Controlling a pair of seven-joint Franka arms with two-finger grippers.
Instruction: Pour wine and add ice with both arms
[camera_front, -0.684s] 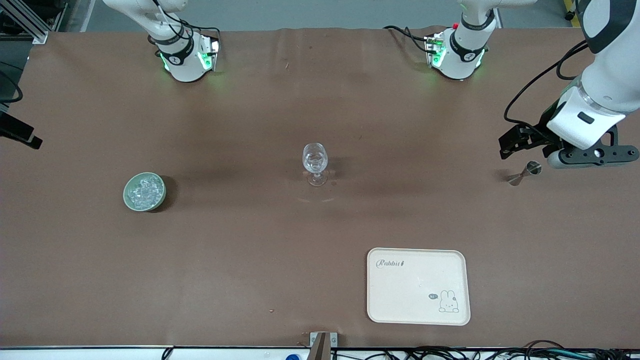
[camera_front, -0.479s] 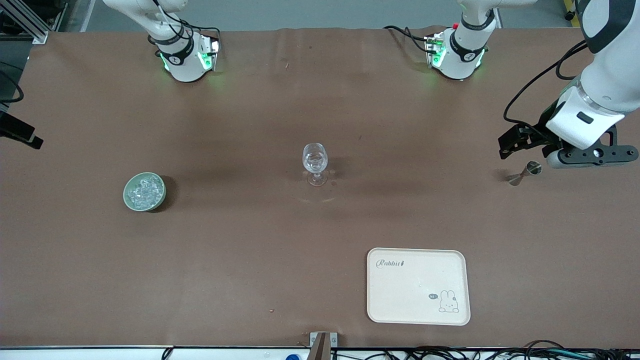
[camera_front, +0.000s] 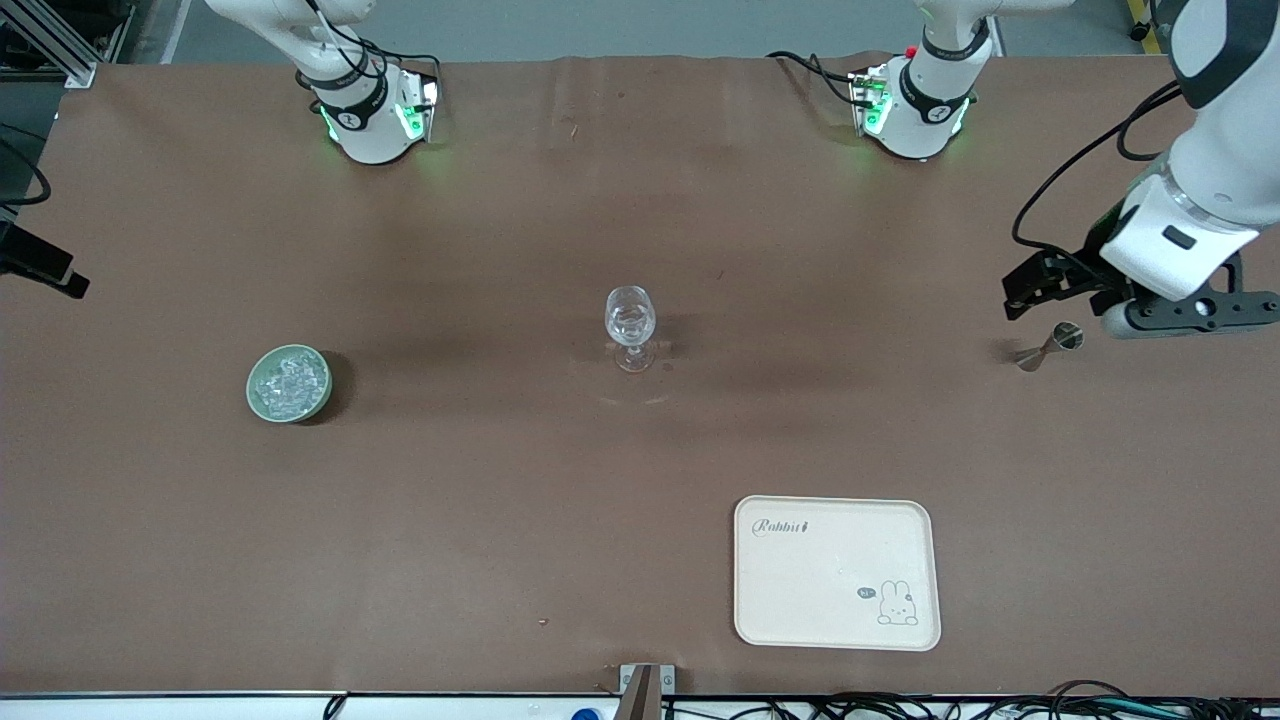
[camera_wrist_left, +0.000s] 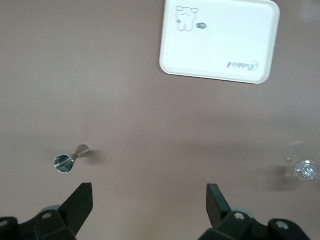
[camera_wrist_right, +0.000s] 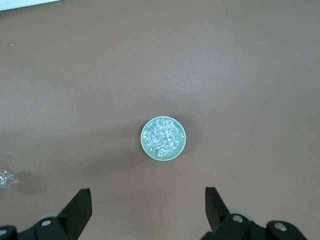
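In green bowl (camera_wrist_right: 162, 138): ice (camera_wrist_right: 163, 137), clear glinting chunks.

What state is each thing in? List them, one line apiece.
Stemmed glass: upright mid-table, something clear and glinting in the bowl.
Green bowl: upright, filled with ice.
Metal jigger: standing upright, toward the left arm's end.
Cream tray: flat, nothing on it.
Left gripper: jaws open, over the table beside the jigger.
Right gripper: jaws open, high over the table near the bowl.
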